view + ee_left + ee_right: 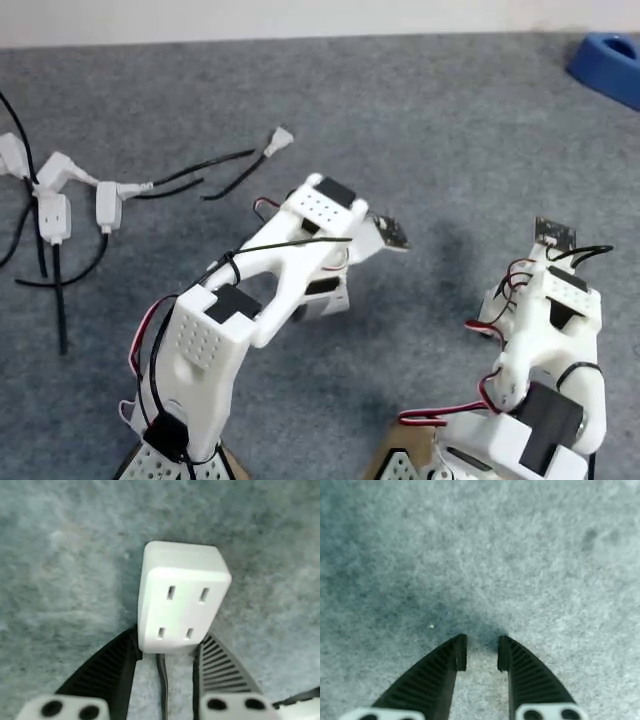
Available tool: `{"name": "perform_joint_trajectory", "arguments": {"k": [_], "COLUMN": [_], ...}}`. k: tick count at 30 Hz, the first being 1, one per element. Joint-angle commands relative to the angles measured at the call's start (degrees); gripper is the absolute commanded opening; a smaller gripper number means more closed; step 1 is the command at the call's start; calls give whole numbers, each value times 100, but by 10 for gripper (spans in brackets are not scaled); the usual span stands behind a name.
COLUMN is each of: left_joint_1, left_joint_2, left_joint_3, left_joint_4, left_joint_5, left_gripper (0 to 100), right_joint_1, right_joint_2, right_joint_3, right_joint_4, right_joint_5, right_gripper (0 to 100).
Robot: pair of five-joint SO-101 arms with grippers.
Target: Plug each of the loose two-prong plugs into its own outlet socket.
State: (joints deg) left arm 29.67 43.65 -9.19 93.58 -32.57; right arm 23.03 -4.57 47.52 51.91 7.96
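Note:
A white outlet block with two pairs of slots facing the camera sits between the black fingers of my left gripper, which is shut on its lower end. A black cord runs from the block back between the fingers. In the high view that arm reaches to the middle of the grey carpet. White outlet blocks with plugs pushed into them lie at the far left, and a loose white plug on a black lead lies nearer the middle. My right gripper hangs over bare carpet, slightly open and holding nothing.
A blue container stands at the back right corner. Black cables trail over the carpet on the left. The right arm is folded close to its base at the near right.

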Motion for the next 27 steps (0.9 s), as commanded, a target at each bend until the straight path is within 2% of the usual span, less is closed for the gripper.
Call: {"name": "perform_joint_trajectory", "arguments": {"k": [1, 7, 13, 18, 23, 27], "left_joint_1": [171, -101, -13, -31, -321, -760], "left_joint_2": [101, -409, -2976, -4690, -4752, -4602], "left_joint_3": [822, 743, 1015, 2088, 3134, 3240], "left_joint_4": [457, 360, 35, -747, -1222, -1662], "left_joint_5": [-202, -79, 132, 457, 360, 167], "left_gripper": [34, 30, 27, 14, 6, 17], "right_joint_1": [-119, -119, -127, -127, -127, -75], "right_joint_2": [-4, -4, -4, -4, -4, -4], "right_joint_3": [22, 22, 22, 22, 22, -4], "right_joint_4": [-101, -101, -101, -101, -101, -101], "right_joint_5": [70, 70, 70, 70, 70, 44], "right_gripper": [112, 112, 112, 112, 112, 112]}}
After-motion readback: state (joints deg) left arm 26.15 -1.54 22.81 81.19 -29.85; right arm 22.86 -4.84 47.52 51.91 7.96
